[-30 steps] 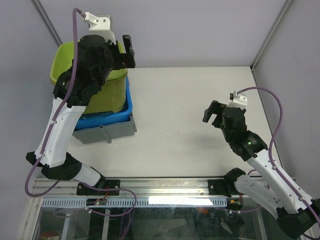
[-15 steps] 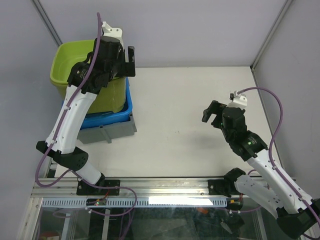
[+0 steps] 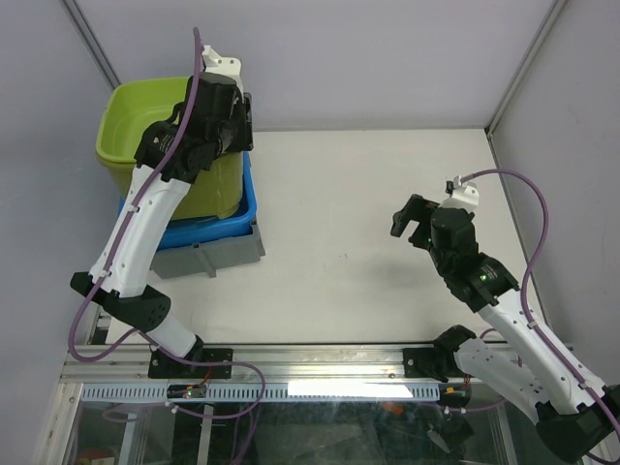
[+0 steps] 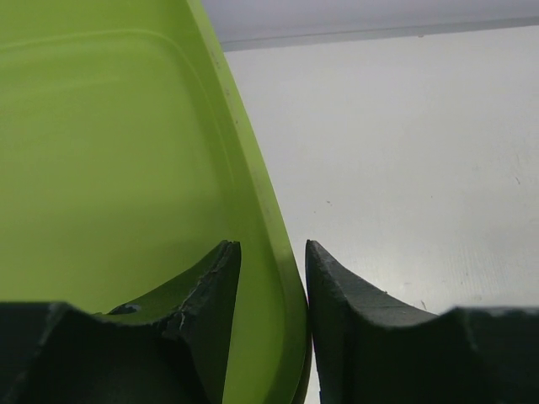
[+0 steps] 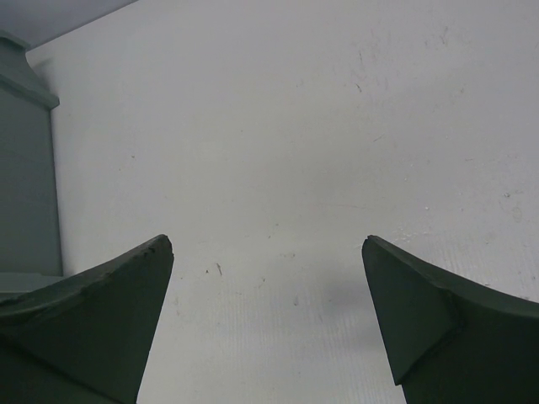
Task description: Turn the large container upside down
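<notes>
The large container (image 3: 145,116) is a lime-green tub at the back left, nested upright in a blue bin (image 3: 225,225). In the left wrist view its right rim (image 4: 253,168) runs between my left gripper's (image 4: 271,246) two fingers. The outer finger touches the rim from the table side. The inner finger (image 4: 210,286) is inside the tub, with a narrow strip of green wall showing beside it. In the top view the left gripper (image 3: 242,118) sits on the tub's right edge. My right gripper (image 3: 412,218) hovers wide open over bare table (image 5: 265,244), holding nothing.
The blue bin rests in a grey container (image 3: 218,254), whose side shows at the left edge of the right wrist view (image 5: 25,168). Walls stand close behind and to the left of the stack. The white table (image 3: 368,194) stretches between the stack and the right arm.
My left arm moved down, bringing its gripper onto the tub's right rim, and its jaws narrowed around that rim. The right arm stayed still.
</notes>
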### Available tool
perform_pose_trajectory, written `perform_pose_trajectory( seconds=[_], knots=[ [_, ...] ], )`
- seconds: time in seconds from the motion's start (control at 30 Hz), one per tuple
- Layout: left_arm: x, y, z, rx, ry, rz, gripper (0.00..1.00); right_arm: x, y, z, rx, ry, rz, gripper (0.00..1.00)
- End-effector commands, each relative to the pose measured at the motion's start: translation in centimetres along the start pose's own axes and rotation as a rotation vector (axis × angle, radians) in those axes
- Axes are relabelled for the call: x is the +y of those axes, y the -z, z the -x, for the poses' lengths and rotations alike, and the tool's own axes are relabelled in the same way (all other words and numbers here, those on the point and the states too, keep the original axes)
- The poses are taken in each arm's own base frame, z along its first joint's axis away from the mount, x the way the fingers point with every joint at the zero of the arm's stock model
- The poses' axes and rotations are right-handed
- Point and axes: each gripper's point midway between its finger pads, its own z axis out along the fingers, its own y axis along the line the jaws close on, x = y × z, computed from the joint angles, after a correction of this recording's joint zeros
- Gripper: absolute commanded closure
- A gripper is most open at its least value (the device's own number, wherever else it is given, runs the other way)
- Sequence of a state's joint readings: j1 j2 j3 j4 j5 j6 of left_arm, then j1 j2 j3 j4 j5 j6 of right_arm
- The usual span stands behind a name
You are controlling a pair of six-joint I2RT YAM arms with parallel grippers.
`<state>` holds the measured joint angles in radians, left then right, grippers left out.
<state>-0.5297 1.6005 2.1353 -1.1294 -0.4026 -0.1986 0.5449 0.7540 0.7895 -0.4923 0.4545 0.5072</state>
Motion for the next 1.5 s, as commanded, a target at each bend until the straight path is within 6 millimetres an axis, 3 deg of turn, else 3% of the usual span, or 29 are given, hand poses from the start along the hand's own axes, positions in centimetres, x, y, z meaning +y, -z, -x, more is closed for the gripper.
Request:
perform_pose_trajectory(
  seconds=[0.0, 0.23, 0.53, 0.93, 1.17, 1.27, 1.47],
  knots=[
    [0.5, 1.7, 1.1, -0.049, 0.013, -0.012, 0.62, 1.1, 0.7, 2.1, -0.052, -0.056, 0.041, 0.01],
    [1.1, 1.9, 1.2, -0.059, 0.009, 0.011, 0.73, 0.9, 0.9, 2.1, -0.058, -0.059, 0.038, 0.0],
    [0.9, 3.0, 2.2, -0.097, 0.026, -0.02, 1.0, 1.0, 0.9, 1.9, -0.052, -0.071, 0.045, 0.0],
    [2.0, 7.2, 7.5, -0.308, 0.053, -0.033, 1.0, 0.9, 1.0, 1.8, -0.052, -0.074, 0.044, 0.0],
    [3.2, 8.5, 9.0, -0.378, 0.063, 0.009, 1.0, 1.3, 1.1, 2.1, -0.058, -0.087, 0.064, 0.0],
    [3.5, 9.8, 9.6, -0.418, 0.075, -0.001, 1.0, 3.9, 1.0, 2.5, -0.054, -0.108, 0.184, 0.01],
    [3.6, 10.4, 9.9, -0.445, 0.084, -0.015, 1.0, 13.5, 1.1, 3.8, 0.041, -0.256, 0.535, 0.01]
  ],
)
